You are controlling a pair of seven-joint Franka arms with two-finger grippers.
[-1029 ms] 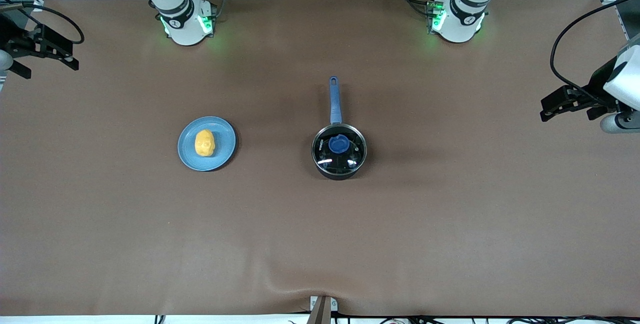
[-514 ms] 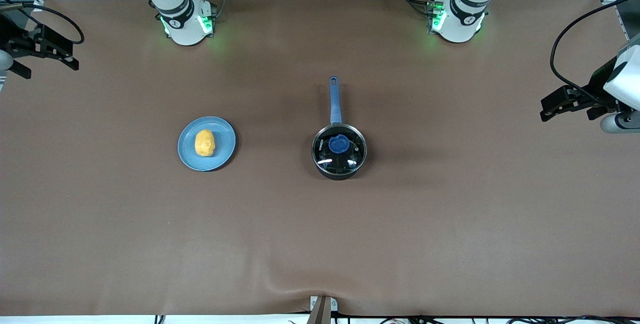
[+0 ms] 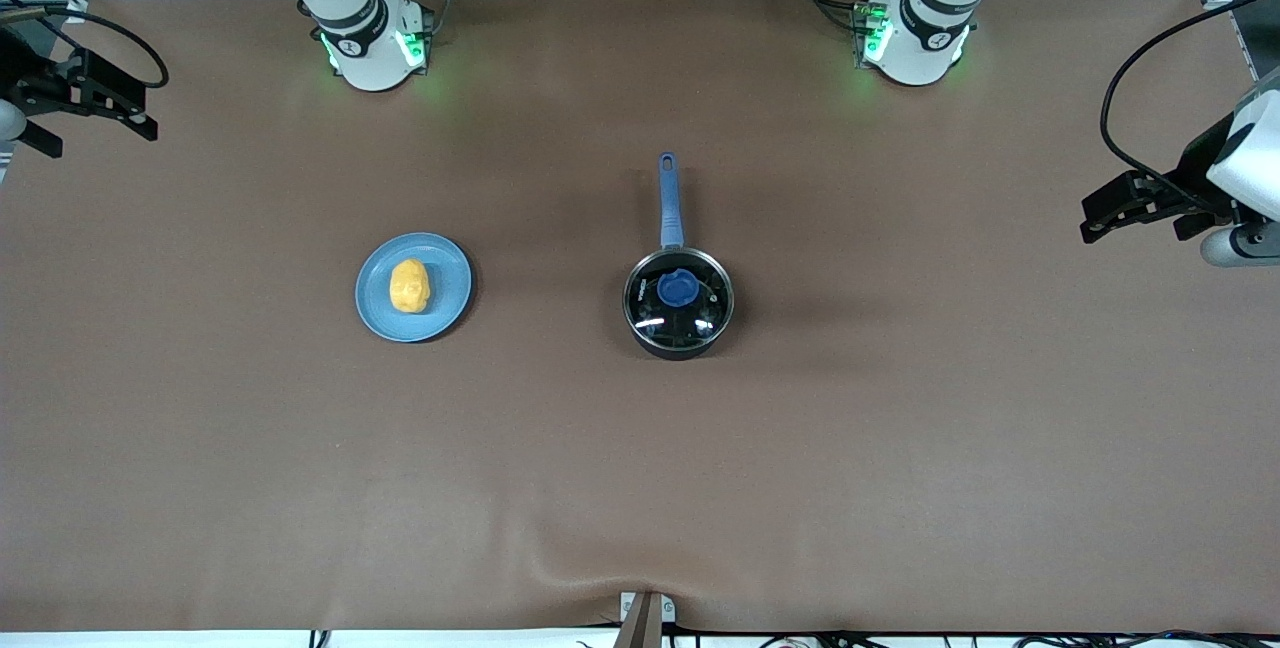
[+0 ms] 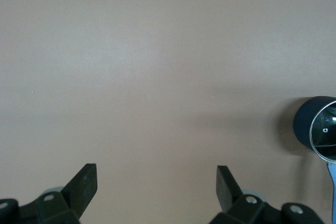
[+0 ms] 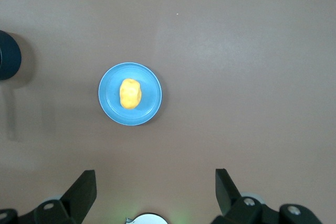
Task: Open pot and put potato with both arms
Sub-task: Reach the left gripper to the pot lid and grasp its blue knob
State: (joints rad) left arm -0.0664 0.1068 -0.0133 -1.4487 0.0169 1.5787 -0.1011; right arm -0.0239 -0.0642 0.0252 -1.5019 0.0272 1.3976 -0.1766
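The pot (image 3: 678, 303) stands mid-table with its glass lid and blue knob (image 3: 677, 287) on; its blue handle (image 3: 669, 198) points toward the robots' bases. The potato (image 3: 409, 285) lies on a light-blue plate (image 3: 450, 303) beside the pot, toward the right arm's end. My left gripper (image 3: 1105, 213) hangs open and empty over the left arm's end of the table; in its wrist view (image 4: 157, 174) the pot (image 4: 315, 129) shows at the picture's edge. My right gripper (image 3: 125, 108) hangs open and empty over the right arm's end; its wrist view (image 5: 156, 178) shows the potato (image 5: 130, 93).
The brown mat (image 3: 640, 468) covers the whole table. The two arm bases (image 3: 372, 48) (image 3: 915, 43) stand along the table edge farthest from the front camera. A small bracket (image 3: 645, 613) sits at the edge nearest the front camera.
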